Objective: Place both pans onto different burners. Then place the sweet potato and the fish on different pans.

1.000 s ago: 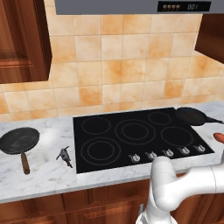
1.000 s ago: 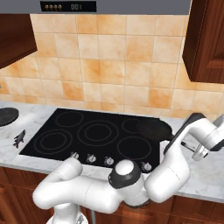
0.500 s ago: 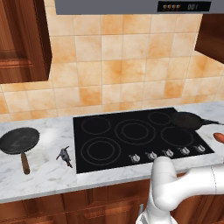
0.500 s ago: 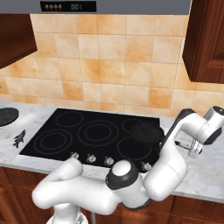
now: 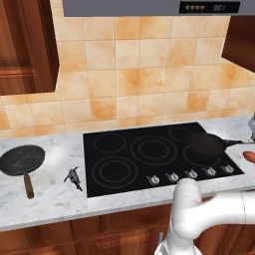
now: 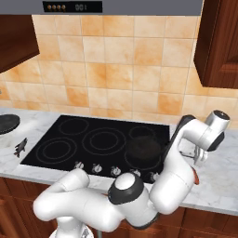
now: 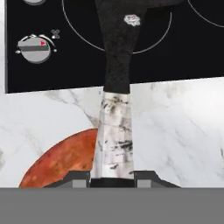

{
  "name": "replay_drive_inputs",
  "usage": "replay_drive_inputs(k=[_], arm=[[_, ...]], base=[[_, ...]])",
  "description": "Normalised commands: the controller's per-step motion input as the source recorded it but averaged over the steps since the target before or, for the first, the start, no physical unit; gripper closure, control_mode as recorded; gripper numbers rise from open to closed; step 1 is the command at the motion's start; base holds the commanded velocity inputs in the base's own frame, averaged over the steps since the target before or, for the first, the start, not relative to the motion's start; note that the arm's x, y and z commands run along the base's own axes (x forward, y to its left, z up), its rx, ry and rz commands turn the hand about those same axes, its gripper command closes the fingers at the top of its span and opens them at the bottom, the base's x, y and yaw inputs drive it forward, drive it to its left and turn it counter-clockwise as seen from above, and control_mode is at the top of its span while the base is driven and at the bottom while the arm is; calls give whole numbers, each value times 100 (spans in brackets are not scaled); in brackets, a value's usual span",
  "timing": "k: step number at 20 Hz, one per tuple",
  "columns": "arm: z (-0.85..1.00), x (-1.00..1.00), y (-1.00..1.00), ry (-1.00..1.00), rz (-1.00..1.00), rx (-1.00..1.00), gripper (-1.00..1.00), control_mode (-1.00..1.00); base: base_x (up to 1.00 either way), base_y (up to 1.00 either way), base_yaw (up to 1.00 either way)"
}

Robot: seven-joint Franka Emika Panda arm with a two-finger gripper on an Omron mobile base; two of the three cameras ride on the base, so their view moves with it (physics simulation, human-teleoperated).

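Note:
A black pan (image 5: 206,144) with a thin black and white handle (image 7: 115,83) is over the cooktop's front right burner (image 7: 144,48). My gripper (image 7: 112,178) is shut on the end of that handle, beyond the cooktop's right edge (image 6: 201,158). I cannot tell whether the pan touches the glass. The sweet potato (image 7: 61,161) lies on the marble just beside and below the handle (image 5: 250,157). On the left counter sits the other pan (image 5: 22,160), with a brown wooden handle. The small grey fish (image 5: 73,177) lies between that pan and the cooktop.
The black glass cooktop (image 5: 124,159) has several other bare ring burners, with a large one in the middle (image 5: 154,149). Silver knobs (image 5: 172,177) line its front edge. A tiled wall stands behind, and wooden cabinets hang at both upper corners.
The gripper has carried the thin-handled pan leftward from the right counter over the cooktop's right front ring. The other pan, fish and sweet potato have stayed put.

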Motion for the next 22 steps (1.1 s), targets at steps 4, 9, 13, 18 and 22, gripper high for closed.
replay_drive_inputs(k=[4, 9, 13, 18, 22], arm=[[-1, 21, 20, 0, 15, -4, 100, -100], [-6, 30, 3, 0, 8, -2, 100, -100], [-9, 37, 0, 0, 1, 0, 100, -100], [-20, 32, 0, 0, 1, 0, 100, -100], [-30, 25, -7, 0, 5, 0, 100, -100]], base=[[0, 0, 0], [0, 0, 0], [0, 0, 0], [0, 0, 0], [0, 0, 0]])
